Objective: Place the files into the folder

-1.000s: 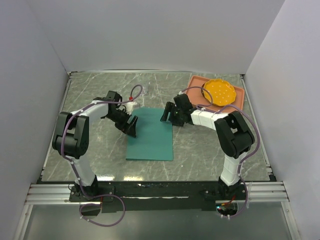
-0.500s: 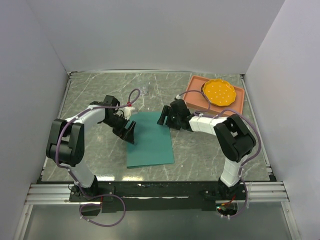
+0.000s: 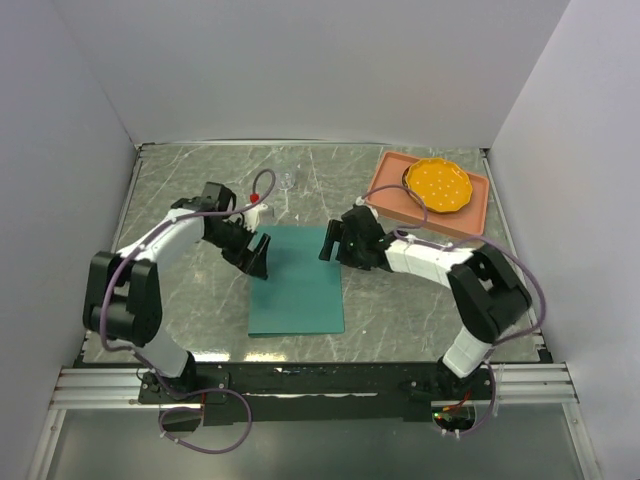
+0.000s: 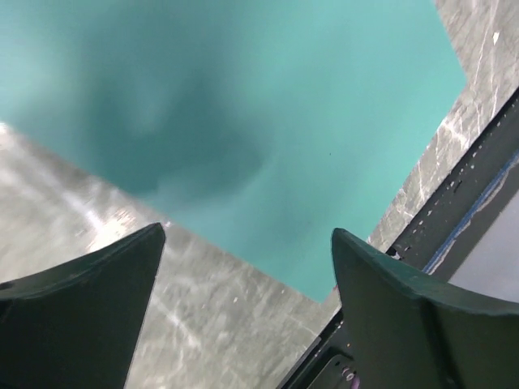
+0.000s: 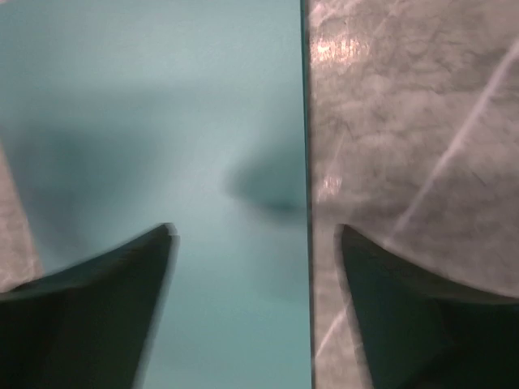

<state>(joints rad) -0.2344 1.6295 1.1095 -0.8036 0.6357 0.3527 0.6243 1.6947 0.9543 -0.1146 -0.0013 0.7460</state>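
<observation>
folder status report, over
Left end effector open, right end effector open, at far corners of folder. Folder shut, flat. No files in view.

Folder (image 3: 297,280): smooth matt teal, plastic look. Surface (image 3: 180,190) under folder: grey marble pattern, polished, glare patches. My left pincer (image 4: 247,316), right pincer (image 5: 255,308): dark matt plastic fingers. Tray (image 3: 393,196) right of folder: smooth salmon plastic look.

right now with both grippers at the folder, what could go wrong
The folder lies flat and closed on the smooth marble table. The open left gripper and open right gripper at its far end may slide it rather than lift the cover. No paper sheets show in any view, so I cannot tell whether the files are inside; it might get handled without them.
</observation>
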